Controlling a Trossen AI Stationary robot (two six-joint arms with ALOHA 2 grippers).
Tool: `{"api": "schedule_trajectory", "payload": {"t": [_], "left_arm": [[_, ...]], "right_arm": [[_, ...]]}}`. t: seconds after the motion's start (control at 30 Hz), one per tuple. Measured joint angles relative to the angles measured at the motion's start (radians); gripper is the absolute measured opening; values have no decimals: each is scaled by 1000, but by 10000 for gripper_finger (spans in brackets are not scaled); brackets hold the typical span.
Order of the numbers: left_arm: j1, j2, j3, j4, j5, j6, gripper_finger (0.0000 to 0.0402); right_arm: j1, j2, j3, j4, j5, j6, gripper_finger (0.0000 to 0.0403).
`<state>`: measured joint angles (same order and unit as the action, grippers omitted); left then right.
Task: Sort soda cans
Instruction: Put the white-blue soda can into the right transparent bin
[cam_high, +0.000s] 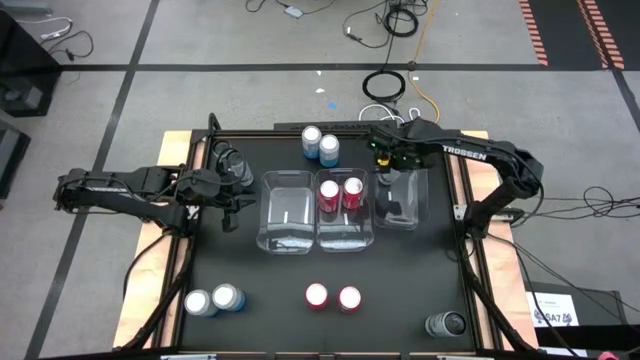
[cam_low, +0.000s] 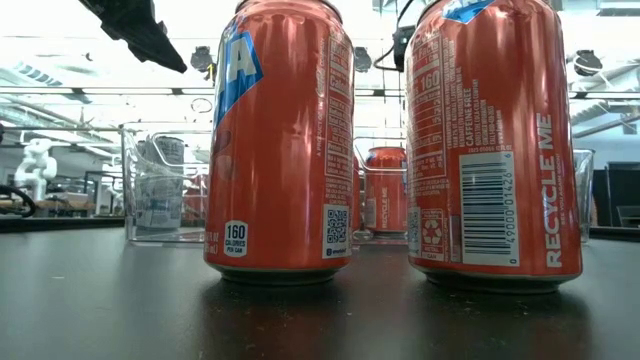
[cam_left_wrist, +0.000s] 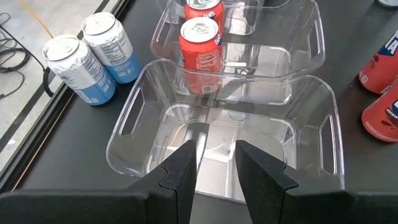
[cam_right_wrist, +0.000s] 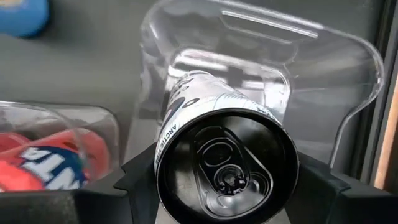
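holding a white can (cam_right_wrist: 224, 155) between its fingers, the right gripper (cam_high: 388, 158) hangs over the right-hand clear bin (cam_high: 405, 212), at the far right of the row of three bins. the can is clamped across its body, black top toward the wrist camera, its long axis running away toward the bin floor — base leading, slightly tilted rather than plumb, as far as the wrist view shows. to set it down well, i'd judge it best to square the can upright, lower it until the base meets the bin floor clear of the walls, and only then spread the fingers, so it does not tip. the middle bin (cam_high: 344, 232) already holds two red cans (cam_high: 340, 194), standing upright; the left bin (cam_high: 286, 218) is empty. the left gripper (cam_high: 232, 205) waits beside that empty bin with its fingers closed on nothing. other cans stand loose on the table — two light blue ones (cam_high: 320, 144) behind the bins.
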<state>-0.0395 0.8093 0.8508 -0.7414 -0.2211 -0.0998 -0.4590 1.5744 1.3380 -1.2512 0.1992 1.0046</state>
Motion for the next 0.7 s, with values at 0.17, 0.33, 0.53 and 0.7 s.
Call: {"api": "schedule_trajectory", "payload": {"t": [0.17,0.33,0.53,0.7], "left_arm": [[0,0,0,0,0,0,123],[0,0,0,0,0,1,123],[0,0,0,0,0,1,123],[0,0,0,-1,0,1,123]], "right_arm": [[-14,15,0,11,-22,-26,253],[-14,17,0,68,-14,-50,283],[-23,17,1,88,-14,-52,306],[-29,17,1,84,-14,-51,308]]}}
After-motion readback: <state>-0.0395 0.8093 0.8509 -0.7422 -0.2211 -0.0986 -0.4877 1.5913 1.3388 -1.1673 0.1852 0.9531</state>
